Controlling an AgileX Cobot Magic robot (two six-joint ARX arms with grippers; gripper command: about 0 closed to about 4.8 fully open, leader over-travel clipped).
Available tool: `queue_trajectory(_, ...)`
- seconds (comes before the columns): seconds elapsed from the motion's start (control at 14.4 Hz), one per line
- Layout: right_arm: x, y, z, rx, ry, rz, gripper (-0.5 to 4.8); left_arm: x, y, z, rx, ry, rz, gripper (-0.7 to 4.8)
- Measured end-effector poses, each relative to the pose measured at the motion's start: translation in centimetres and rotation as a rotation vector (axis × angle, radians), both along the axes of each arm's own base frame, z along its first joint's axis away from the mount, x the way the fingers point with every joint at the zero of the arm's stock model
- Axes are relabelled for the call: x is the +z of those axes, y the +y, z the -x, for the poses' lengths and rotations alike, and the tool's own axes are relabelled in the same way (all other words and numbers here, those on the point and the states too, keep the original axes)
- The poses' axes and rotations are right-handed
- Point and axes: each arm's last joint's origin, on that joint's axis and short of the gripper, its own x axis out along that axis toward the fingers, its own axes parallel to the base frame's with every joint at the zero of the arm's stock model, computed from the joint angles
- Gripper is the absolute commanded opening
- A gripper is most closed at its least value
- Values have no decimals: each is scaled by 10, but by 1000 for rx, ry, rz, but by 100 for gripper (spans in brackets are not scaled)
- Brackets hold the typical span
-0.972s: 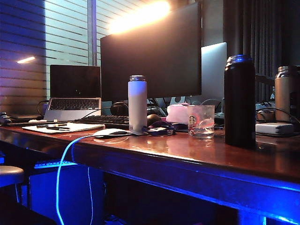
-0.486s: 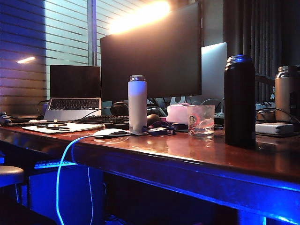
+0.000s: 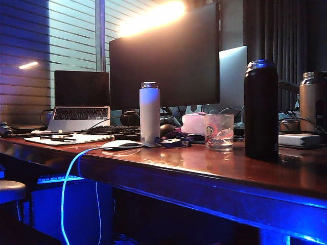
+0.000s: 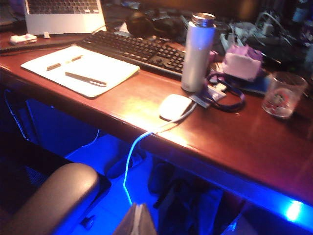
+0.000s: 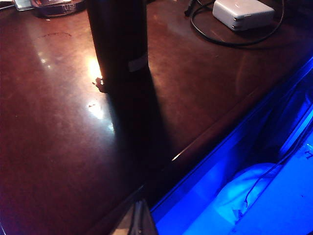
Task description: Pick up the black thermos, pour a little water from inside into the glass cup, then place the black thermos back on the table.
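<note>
The black thermos (image 3: 261,109) stands upright on the table (image 3: 204,168), right of the glass cup (image 3: 219,131). No arm or gripper shows in the exterior view. My left gripper (image 4: 136,220) is shut on nothing; it hangs off the table's front edge (image 4: 234,161), well short of the glass cup (image 4: 282,94). My right gripper (image 5: 138,218) is also shut and empty. It sits at the table's front edge (image 5: 195,142), a good way short of the black thermos (image 5: 119,44), whose top is out of frame.
A white bottle (image 3: 149,112) stands left of the cup, and a steel flask (image 3: 312,102) at the far right. Behind are a monitor (image 3: 163,56), a laptop (image 3: 82,99) and a keyboard (image 4: 142,49). A mouse (image 4: 175,106), a notepad (image 4: 80,68) and a white adapter (image 5: 243,13) lie about.
</note>
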Motion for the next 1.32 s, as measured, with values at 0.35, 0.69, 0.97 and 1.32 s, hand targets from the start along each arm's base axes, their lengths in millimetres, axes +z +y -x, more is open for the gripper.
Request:
queue_trajectory(0.35, 0, 0, 0, 1, 0, 0, -4, -50, -7, -24, 8, 18, 31, -3)
queue_trajectory(0.69, 0, 0, 0, 1, 0, 0, -4, -75, -10, -32, 7, -9, 39, -3)
queue_trajectory(0.97, 0, 0, 0, 1, -1, -1, -4, -109, 0, -33, 135, 0, 29, -4)
queue_trajectory(1.32, 0, 0, 0, 1, -1, -1, -4, -118, 11, -32, 190, 10, 34, -4)
